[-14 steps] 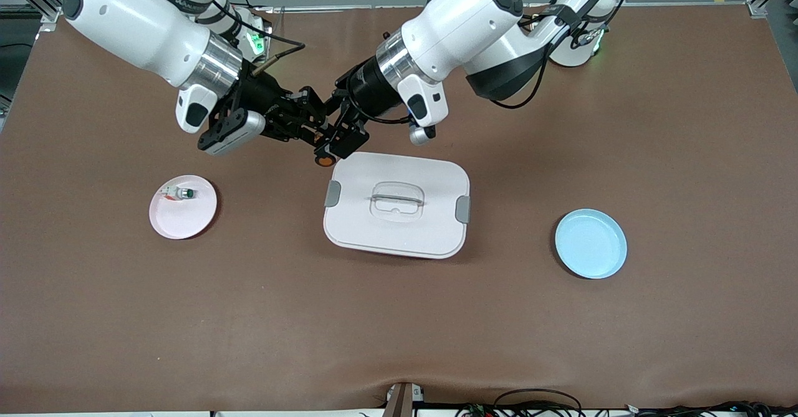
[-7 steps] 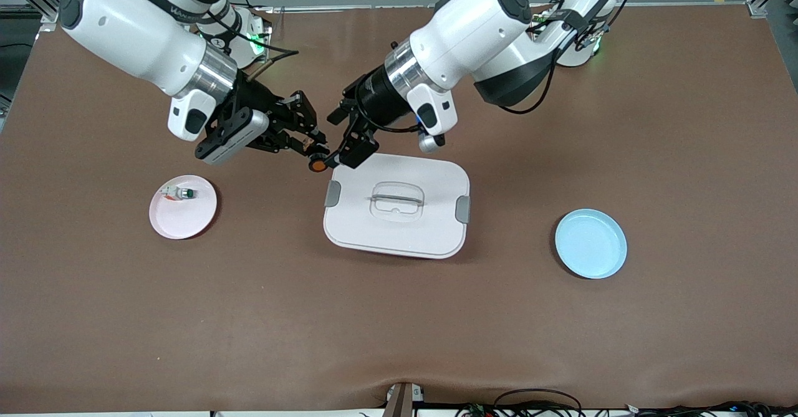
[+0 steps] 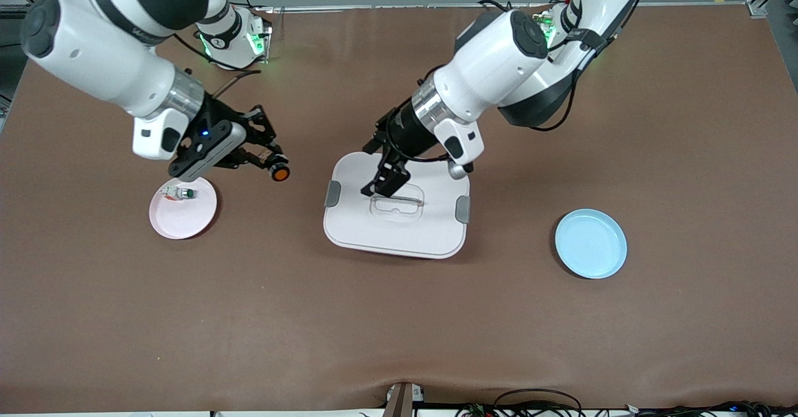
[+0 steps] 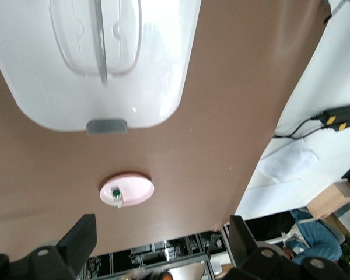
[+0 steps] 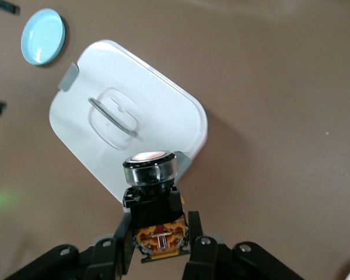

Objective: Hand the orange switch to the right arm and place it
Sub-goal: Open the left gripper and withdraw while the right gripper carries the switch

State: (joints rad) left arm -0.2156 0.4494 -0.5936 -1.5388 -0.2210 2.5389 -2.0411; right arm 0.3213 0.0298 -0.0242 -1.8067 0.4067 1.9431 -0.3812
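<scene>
Orange-capped black push-button switch [image 3: 279, 172] now sits clamped in the right hand [image 3: 272, 166], up in the air beside the white rectangular lidded box [image 3: 436, 230]; the left hand [image 3: 381, 183], fingers spread and empty, hangs over that box. Handover looks done; placing remains.

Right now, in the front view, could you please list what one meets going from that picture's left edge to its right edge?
pink plate with the white switch → orange switch in the right tool → white lidded box under the left tool → blue plate
</scene>
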